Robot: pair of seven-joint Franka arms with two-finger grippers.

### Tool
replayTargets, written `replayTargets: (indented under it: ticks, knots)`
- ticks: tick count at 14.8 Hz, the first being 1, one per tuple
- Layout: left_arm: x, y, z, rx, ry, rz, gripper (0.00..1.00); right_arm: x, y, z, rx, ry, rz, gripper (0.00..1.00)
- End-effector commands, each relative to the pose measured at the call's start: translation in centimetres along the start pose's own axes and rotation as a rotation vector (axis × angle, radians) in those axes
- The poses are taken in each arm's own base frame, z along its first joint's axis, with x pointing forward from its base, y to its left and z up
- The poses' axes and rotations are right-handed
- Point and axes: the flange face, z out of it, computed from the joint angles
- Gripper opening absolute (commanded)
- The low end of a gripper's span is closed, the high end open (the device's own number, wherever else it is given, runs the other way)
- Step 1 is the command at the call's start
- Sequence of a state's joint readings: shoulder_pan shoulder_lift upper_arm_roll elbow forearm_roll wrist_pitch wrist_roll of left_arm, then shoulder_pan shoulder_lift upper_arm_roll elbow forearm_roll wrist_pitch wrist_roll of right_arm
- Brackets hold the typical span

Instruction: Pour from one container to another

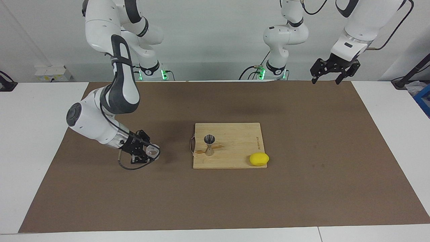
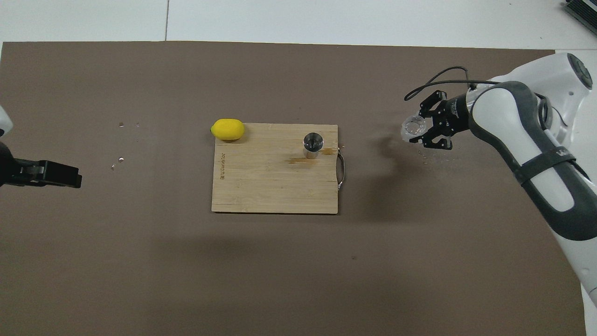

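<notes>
now right gripper (image 1: pixel 147 155) pinches glass cup (image 1: pixel 153 151) roughly upright over the mat, jigger (image 1: pixel 209 145) well apart, likely carrying it clear; left gripper (image 1: pixel 331 72) spread, waiting.

Bright even light, soft shadows

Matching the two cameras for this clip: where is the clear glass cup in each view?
Facing view: the glass cup is in the right pincer, roughly upright above the brown mat, toward the right arm's end of the table, clear of the cutting board.
Overhead view: the glass cup is at the right pincer, beside the cutting board.
Shared landmark: the steel jigger upright on the board.
</notes>
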State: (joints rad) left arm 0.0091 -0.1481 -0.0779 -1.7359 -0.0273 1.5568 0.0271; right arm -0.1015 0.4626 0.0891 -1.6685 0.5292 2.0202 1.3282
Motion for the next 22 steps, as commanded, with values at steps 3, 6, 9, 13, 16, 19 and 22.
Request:
replayTargets:
  ticks: [3, 6, 9, 13, 16, 19, 22]
  knots:
    - [0.0, -0.1, -0.1, -0.009, 0.013, -0.003, 1.0, 8.0, 3.0, 0.7, 0.04, -0.119, 0.045, 0.0]
    - [0.0, -0.2, -0.1, -0.009, 0.013, -0.006, 1.0, 10.0, 4.5, 1.2, 0.046, -0.114, 0.081, 0.2]
    - [0.0, -0.1, -0.1, -0.008, 0.014, -0.004, 1.0, 10.6, 5.1, 1.3, 0.072, -0.073, 0.039, 1.0]
    - [-0.1, -0.1, -0.1, -0.008, 0.014, -0.004, 1.0, 8.9, 6.0, -2.7, 0.107, -0.014, -0.06, 1.0]
    - [-0.1, -0.1, -0.1, -0.008, 0.014, -0.004, 1.0, 7.7, 7.0, -5.1, 0.051, 0.153, -0.328, 1.0]
    - [-0.1, -0.1, -0.1, -0.008, 0.014, -0.004, 1.0, 5.8, 7.8, -6.1, -0.035, 0.199, -0.571, 1.0]
    - [-0.1, -0.1, 0.0, -0.008, 0.013, -0.003, 1.0, 4.0, 8.8, -7.5, -0.132, 0.211, -0.808, 1.0]
